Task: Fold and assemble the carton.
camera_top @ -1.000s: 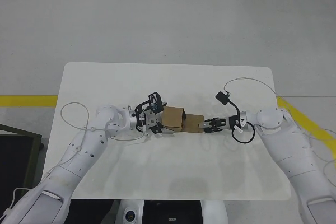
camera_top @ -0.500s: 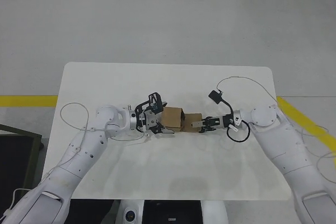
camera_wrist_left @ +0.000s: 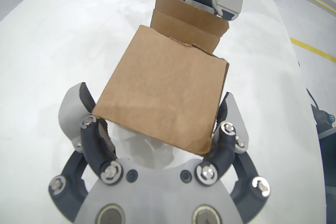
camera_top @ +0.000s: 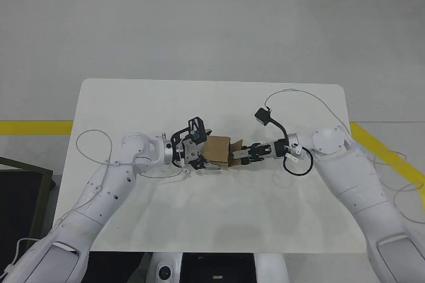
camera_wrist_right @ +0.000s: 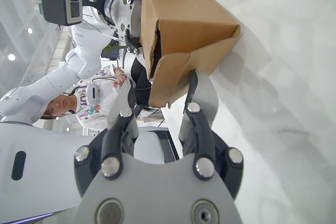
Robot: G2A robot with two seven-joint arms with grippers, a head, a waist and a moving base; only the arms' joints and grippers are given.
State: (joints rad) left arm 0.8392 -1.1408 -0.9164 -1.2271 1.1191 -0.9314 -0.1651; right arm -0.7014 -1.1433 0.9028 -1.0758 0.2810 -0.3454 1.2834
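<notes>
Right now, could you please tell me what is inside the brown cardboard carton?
At the open end of the brown cardboard carton, only a dark gap shows behind its half-folded flap. The flap and walls cover the rest, so any contents cannot be told.

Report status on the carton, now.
Left tool open around carton, end opposite the flap. Right tool open, astride the end flap, flap part folded. Carton raised off table. Nothing in the way.

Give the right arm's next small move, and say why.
Probably press the end flap inward over the carton's open end: the flap stands only partly folded at the right gripper, while the left gripper braces the carton's other end.
</notes>
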